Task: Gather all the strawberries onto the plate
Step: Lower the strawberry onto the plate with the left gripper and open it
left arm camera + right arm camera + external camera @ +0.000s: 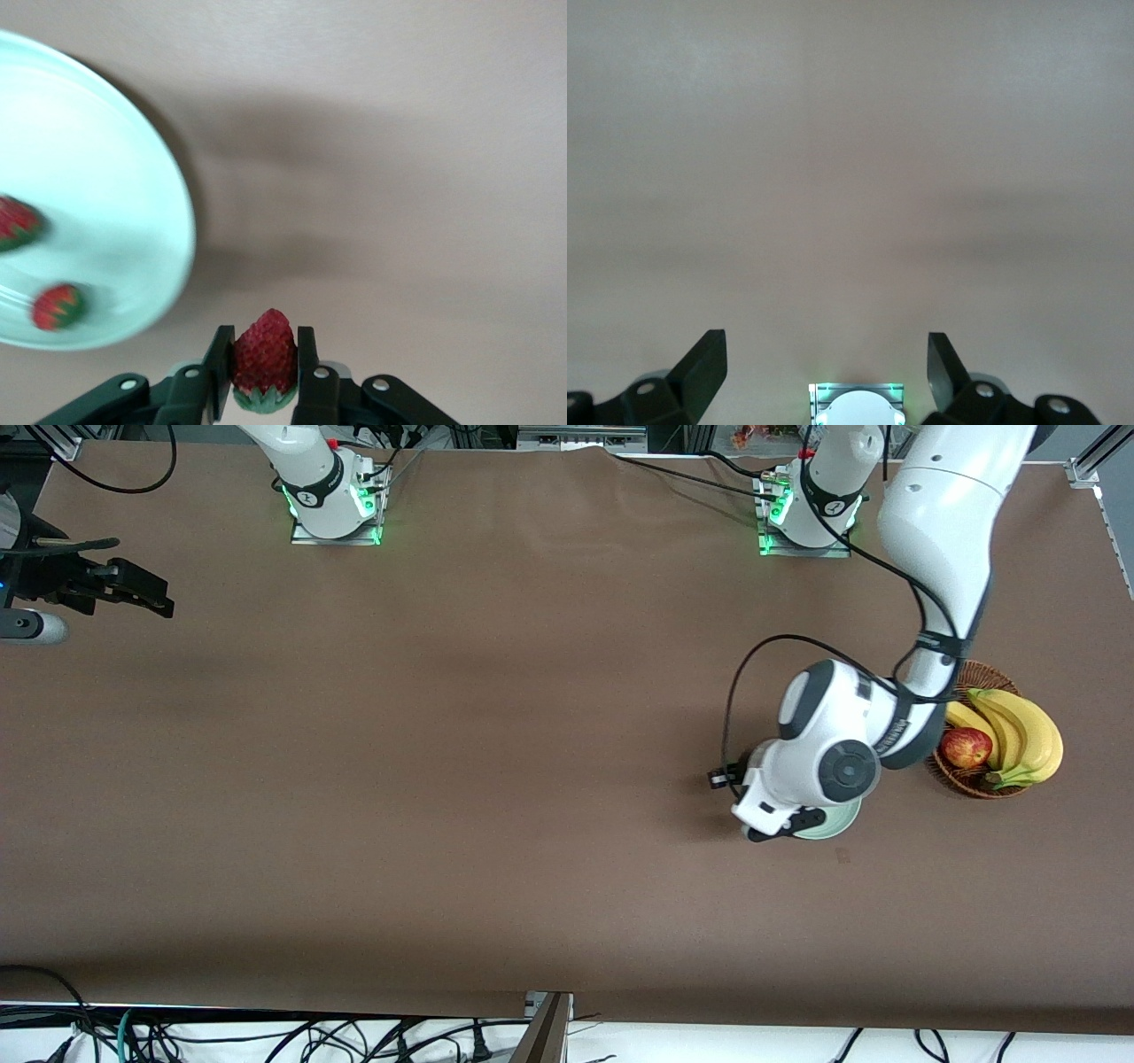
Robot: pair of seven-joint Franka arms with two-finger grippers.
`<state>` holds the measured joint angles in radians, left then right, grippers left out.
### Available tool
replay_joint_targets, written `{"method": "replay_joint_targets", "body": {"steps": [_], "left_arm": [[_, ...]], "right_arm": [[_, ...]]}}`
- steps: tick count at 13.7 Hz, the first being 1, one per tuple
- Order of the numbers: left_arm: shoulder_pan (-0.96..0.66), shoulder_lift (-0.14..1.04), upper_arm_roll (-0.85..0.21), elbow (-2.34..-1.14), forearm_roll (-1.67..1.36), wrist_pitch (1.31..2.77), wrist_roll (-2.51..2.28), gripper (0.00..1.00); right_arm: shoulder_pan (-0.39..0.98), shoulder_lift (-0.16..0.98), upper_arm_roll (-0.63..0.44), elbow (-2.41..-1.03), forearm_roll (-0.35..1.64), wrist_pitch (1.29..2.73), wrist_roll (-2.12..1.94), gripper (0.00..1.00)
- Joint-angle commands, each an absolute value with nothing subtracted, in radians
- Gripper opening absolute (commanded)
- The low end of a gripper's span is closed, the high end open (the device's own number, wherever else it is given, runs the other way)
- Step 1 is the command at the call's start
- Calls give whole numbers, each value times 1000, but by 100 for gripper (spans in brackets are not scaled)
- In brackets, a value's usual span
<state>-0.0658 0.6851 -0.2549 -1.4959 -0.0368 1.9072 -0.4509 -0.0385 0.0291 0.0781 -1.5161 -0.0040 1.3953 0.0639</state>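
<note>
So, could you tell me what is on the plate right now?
Two strawberries lie on the plate. The third is in the left gripper, off the plate. The plate's remainder is out of view.

White rounded arm links with dark grey joint caps are seen; black cables are looped alongside; green lights are shown at both bases

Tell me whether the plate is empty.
Not empty: two strawberries lie in the plate; the left gripper holds a third beside it.

Red strawberries point(264, 357) w/ green tops, pale mint plate point(115, 221), brown table point(443, 779)
</note>
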Motion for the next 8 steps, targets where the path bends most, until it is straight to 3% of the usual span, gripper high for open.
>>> {"method": "replay_joint_targets", "body": {"steps": [1,2,4,5,6,8], "left_arm": [[-39,675,-224,-1522,26,1864,-216,9],[-20,683,-221,-1522,59,1862,-116,12],[14,692,-219,-1522,77,1864,21,28],[21,696,-221,-1520,77,1868,50,59],[26,701,-219,-1520,77,1873,58,100],[29,701,-221,-1519,77,1871,58,100]], "right_arm": [[-44,26,77,-1526,-2,1407,41,100],[-44,29,77,-1514,-2,1407,44,100],[-41,60,78,-1476,-2,1402,44,100],[-43,64,78,-1467,-2,1402,43,100],[-43,64,78,-1465,-2,1404,43,100],[-43,64,78,-1465,-3,1404,44,100]]}}
